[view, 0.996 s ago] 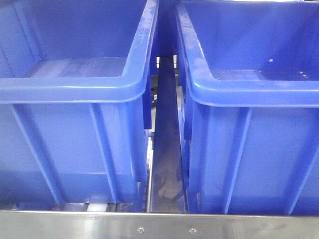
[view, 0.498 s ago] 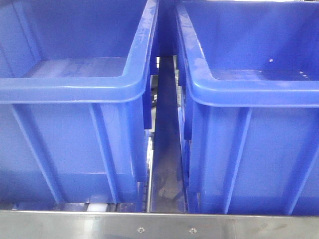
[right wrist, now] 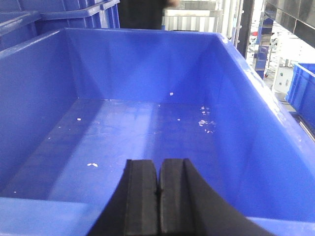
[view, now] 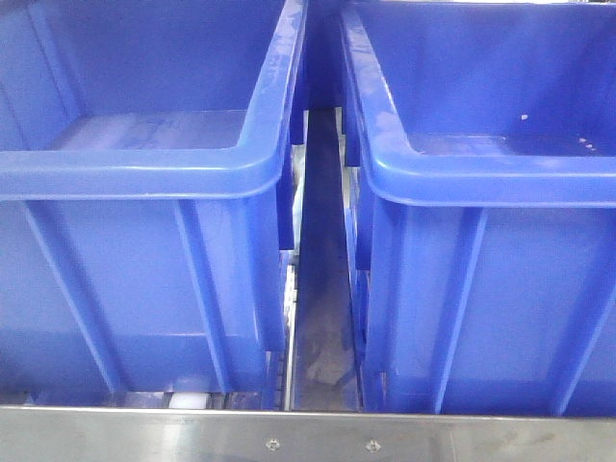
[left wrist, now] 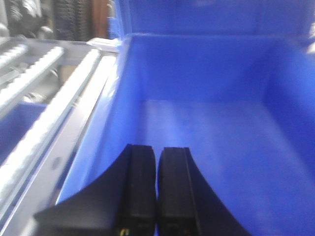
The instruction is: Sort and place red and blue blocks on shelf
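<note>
Wrist views show my left gripper (left wrist: 157, 184) and right gripper (right wrist: 158, 196) pressed together, empty, each poised over its own blue bin (right wrist: 147, 123), no block visible

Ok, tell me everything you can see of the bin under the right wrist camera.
The right bin is a big open-topped tub of glossy blue plastic with a thick rolled rim and sloping walls. Its floor is scuffed and dotted with small pale flecks; no block shows inside. The right pincer, shut and holding nothing, hangs over its near rim.
</note>
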Available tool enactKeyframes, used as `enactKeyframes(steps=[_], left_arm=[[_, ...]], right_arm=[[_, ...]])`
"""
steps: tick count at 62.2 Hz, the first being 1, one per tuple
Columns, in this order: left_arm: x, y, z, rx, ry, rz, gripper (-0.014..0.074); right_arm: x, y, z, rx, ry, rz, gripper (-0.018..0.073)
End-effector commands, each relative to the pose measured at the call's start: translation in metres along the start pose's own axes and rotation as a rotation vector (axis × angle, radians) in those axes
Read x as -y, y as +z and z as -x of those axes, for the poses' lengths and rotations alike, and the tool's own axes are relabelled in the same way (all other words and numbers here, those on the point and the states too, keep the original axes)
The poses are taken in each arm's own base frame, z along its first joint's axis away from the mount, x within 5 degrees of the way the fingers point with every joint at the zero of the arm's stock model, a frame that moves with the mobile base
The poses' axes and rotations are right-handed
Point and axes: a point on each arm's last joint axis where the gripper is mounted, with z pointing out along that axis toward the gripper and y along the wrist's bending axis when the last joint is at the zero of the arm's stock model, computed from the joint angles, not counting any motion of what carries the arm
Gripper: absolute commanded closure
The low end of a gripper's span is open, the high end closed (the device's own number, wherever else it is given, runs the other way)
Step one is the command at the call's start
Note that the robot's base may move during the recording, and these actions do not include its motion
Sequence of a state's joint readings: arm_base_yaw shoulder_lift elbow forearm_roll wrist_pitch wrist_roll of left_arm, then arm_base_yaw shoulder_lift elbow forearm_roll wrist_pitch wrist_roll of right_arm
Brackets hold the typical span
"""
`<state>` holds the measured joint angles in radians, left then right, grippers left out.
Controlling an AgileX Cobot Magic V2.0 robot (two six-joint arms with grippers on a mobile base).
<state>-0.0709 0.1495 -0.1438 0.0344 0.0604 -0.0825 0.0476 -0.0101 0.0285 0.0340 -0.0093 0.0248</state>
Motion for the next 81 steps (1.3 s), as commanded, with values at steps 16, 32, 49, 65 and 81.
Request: enactKeyframes(steps=[16, 32, 49, 65, 81], left_arm=[[-0.002, -0.013, -0.030, 0.184, 0.005, 0.009, 0.0472], [-0.003, -0.011, -0.038, 0.130, 0.003, 0.011, 0.0472], [-0.003, -0.011, -0.038, 0.130, 0.009, 0.011, 0.0472], [-0.003, -0.011, -0.040, 0.110, 0.008, 0.012, 0.0472], [-0.003, -0.011, -0.040, 0.106, 0.003, 0.012, 0.0472]], right_arm=[[0.000, -0.003, 0.016, 0.134, -0.002, -0.002, 0.0510], [0.000, -0.003, 0.016, 0.134, -0.002, -0.002, 0.0510], [0.000, -0.003, 0.016, 0.134, -0.002, -0.002, 0.0510], [0.000, -0.003, 0.016, 0.134, -0.002, -0.002, 0.0510], [0.000, -0.003, 0.016, 0.134, -0.002, -0.002, 0.0510]])
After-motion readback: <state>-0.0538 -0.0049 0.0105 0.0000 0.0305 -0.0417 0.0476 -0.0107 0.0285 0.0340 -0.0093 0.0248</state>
